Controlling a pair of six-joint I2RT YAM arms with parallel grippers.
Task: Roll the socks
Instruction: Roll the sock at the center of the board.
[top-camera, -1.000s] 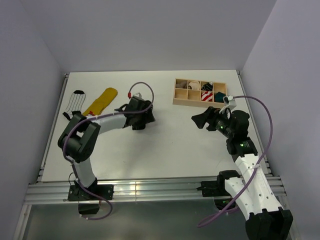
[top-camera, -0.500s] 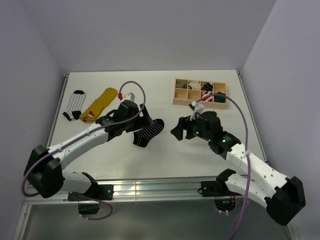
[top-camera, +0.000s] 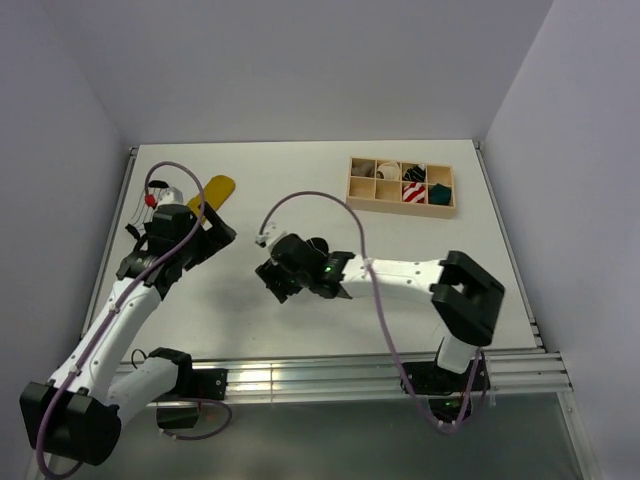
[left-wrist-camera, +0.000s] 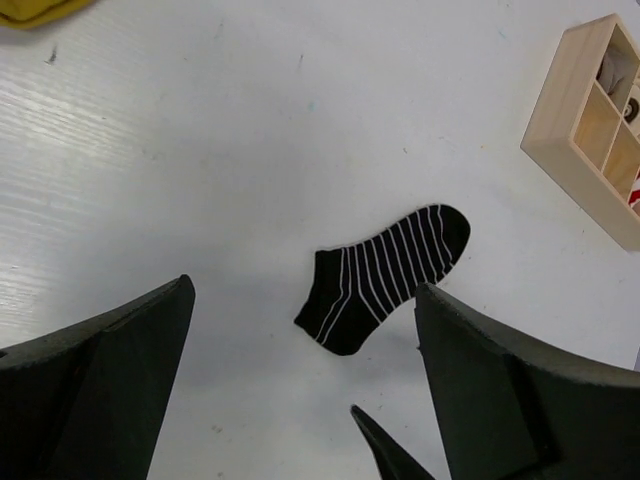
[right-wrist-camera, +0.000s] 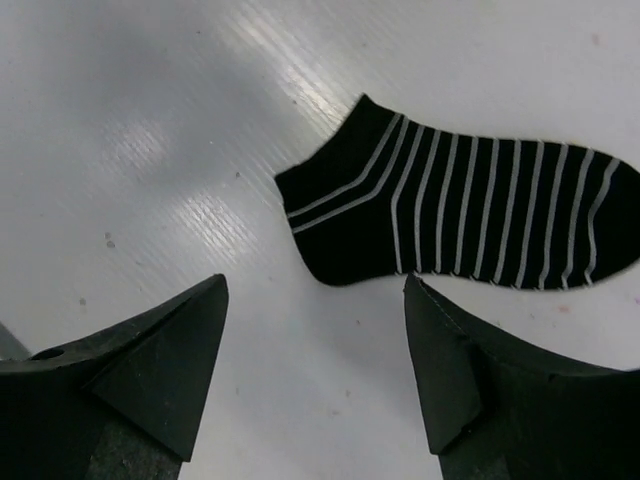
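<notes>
A black sock with thin white stripes lies flat on the white table, seen in the left wrist view (left-wrist-camera: 385, 275) and the right wrist view (right-wrist-camera: 460, 210). In the top view my right gripper (top-camera: 272, 275) hangs over it and hides most of it. My right gripper (right-wrist-camera: 315, 380) is open and empty, its fingers just short of the sock's cuff end. My left gripper (top-camera: 215, 238) is open and empty, well to the left of the sock, which lies ahead of its fingers (left-wrist-camera: 100, 380). A red-and-white striped roll (top-camera: 413, 193) and a dark green roll (top-camera: 438, 195) sit in the wooden box.
A wooden compartment box (top-camera: 400, 185) stands at the back right, also in the left wrist view (left-wrist-camera: 590, 130). A yellow sock (top-camera: 215, 188) and a white sock with black stripes (top-camera: 140, 212) lie at the back left, beside my left arm.
The black sock was laid on the table and let go by my left gripper, which pulled back to the left. My right arm swung left and now hangs over the sock.
</notes>
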